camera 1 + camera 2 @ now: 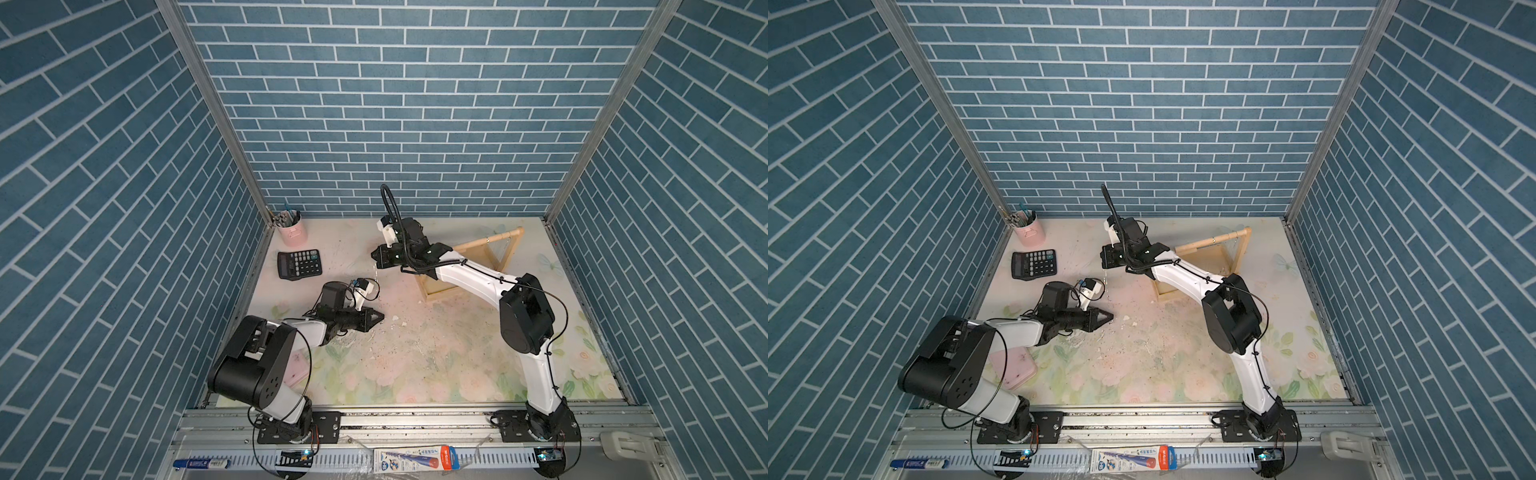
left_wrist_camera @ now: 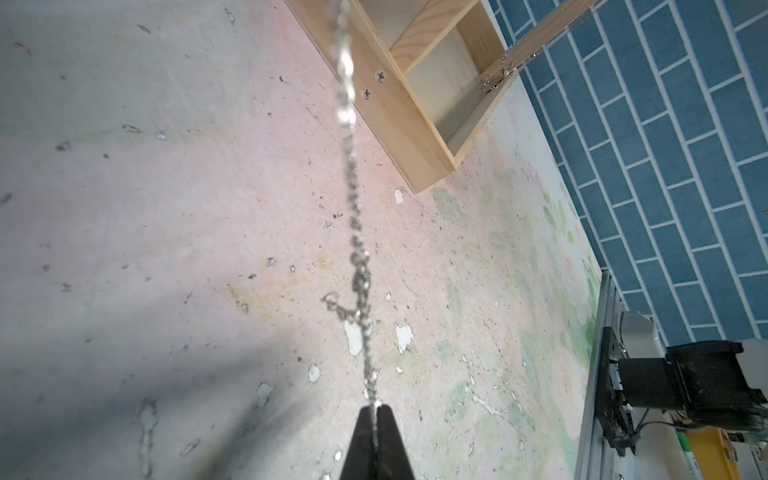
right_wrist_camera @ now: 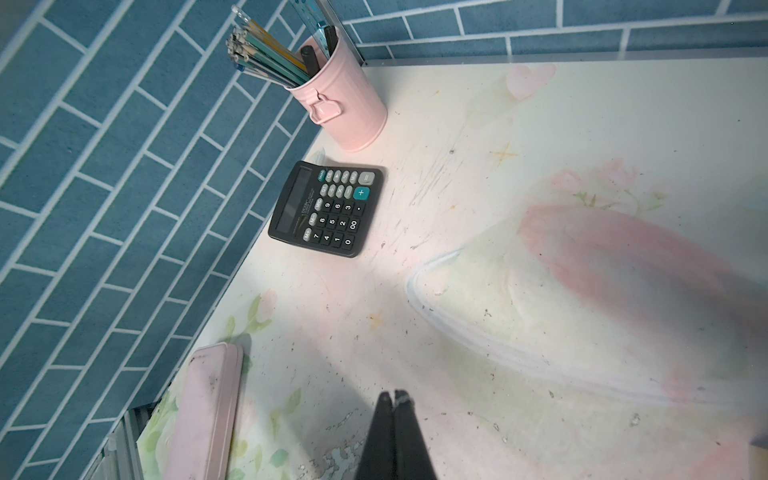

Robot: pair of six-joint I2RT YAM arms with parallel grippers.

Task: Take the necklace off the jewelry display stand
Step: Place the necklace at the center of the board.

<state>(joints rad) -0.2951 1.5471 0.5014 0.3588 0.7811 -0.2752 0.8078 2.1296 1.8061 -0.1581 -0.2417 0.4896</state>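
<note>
The necklace [image 2: 353,224], a thin silver chain, runs taut from my left gripper [image 2: 376,409] up and out of the left wrist view. The left jaws are shut on its lower end. My right gripper [image 3: 394,395] is shut too, with a bit of the chain [image 3: 402,401] caught at one fingertip. In a top view the chain [image 1: 1106,282] hangs from the raised right gripper [image 1: 1104,257] down to the left gripper [image 1: 1111,316], left of the jewelry display stand [image 1: 490,239]. The pale wood stand [image 2: 399,116] carries another glittering strand [image 2: 505,68] on its bar.
A black calculator [image 1: 299,264] and a pink pen cup [image 1: 291,230] stand at the back left. A pink case [image 1: 1013,368] lies under my left arm. Blue brick walls close in three sides. The right forearm crosses over the stand's tray.
</note>
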